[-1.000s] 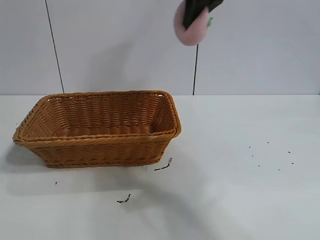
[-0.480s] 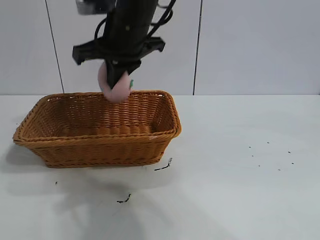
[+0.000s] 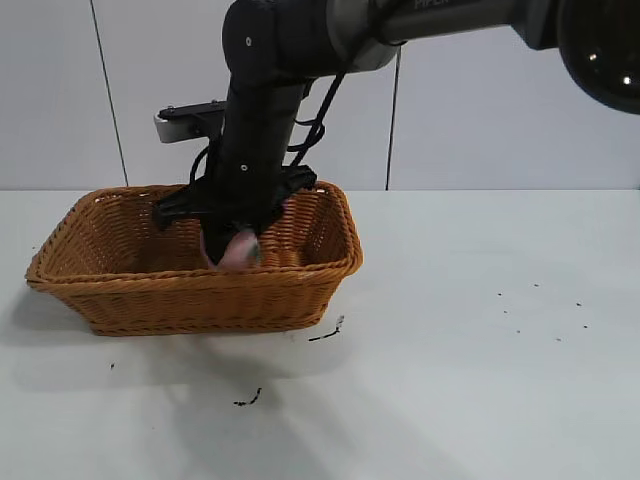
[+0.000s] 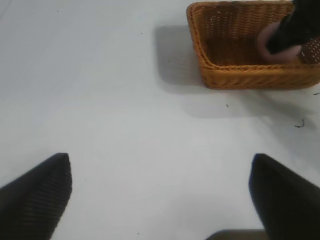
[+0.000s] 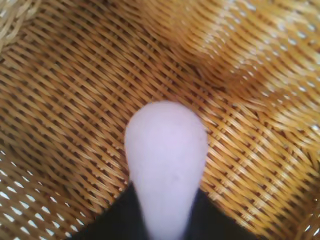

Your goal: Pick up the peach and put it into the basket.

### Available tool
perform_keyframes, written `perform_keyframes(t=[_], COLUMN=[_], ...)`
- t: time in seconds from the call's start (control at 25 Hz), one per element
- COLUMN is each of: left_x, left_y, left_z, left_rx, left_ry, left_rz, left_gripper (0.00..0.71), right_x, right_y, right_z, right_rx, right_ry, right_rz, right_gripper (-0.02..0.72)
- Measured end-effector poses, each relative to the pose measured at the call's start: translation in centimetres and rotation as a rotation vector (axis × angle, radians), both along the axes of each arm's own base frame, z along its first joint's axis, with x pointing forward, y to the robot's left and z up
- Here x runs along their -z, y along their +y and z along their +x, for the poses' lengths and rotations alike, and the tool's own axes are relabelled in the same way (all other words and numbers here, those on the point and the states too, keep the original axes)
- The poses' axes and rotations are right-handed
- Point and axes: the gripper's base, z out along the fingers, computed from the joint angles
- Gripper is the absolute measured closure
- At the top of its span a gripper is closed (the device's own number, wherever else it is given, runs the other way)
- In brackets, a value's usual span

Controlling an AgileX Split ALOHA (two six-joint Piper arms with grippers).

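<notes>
The orange-brown wicker basket (image 3: pixel 130 290) stands on the white table at the left. My right gripper (image 3: pixel 235 248) reaches down inside it, near its right half, shut on the pale pink peach (image 3: pixel 240 250). In the right wrist view the peach (image 5: pixel 165 150) is squeezed between the black fingers (image 5: pixel 112 220), just above the woven basket floor (image 5: pixel 65 100). The left wrist view shows the basket (image 4: pixel 235 75) far off with the peach (image 4: pixel 270 45) in it. My left gripper (image 4: pixel 160 192) is open and empty over bare table, away from the basket.
Small dark specks and scraps (image 3: pixel 327 332) lie on the table in front of and to the right of the basket. A white panelled wall stands behind the table.
My right arm has carried the peach from high at the upper right, leftward over the basket, then down inside it. The basket has not moved.
</notes>
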Motion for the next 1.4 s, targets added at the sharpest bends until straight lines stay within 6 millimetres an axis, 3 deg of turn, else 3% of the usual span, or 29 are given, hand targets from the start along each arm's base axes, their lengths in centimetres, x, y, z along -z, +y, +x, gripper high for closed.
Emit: perform_keyframes(t=[0.08,0.16,0.28,0.52,0.64,0.76,1.08,1.28,1.4], left_x=[0.0,0.0,0.0,0.0,0.0,0.0,0.0,0.0,0.0], left_y=[0.0,0.0,0.0,0.0,0.0,0.0,0.0,0.0,0.0], left_z=[0.0,0.0,0.0,0.0,0.0,0.0,0.0,0.0,0.0], left_rx=[0.0,0.0,0.0,0.0,0.0,0.0,0.0,0.0,0.0], left_ry=[0.0,0.0,0.0,0.0,0.0,0.0,0.0,0.0,0.0], left_rz=[0.0,0.0,0.0,0.0,0.0,0.0,0.0,0.0,0.0], left_gripper=[0.017,0.017,0.017,0.017,0.017,0.017,0.017,0.017,0.017], right_x=[-0.3,-0.9,-3.5,-12.2,-14.0,-14.0,-13.5,-13.5,-13.5], right_y=[0.0,0.1,0.1,-0.4,-2.3,-5.8,-19.1,-26.8,-30.1], right_z=[0.0,0.1,0.2,0.3,1.3,3.2,8.3,9.7,10.0], right_rx=[0.0,0.0,-0.001,0.016,0.079,0.165,0.431,0.571,0.635], right_ry=[-0.005,-0.012,-0.031,-0.143,-0.159,-0.148,-0.148,-0.15,-0.149], right_rz=[0.004,0.009,0.024,0.107,0.131,0.107,-0.006,-0.021,-0.025], right_gripper=[0.086,0.036,0.017,0.015,0.01,0.008,0.008,0.008,0.008])
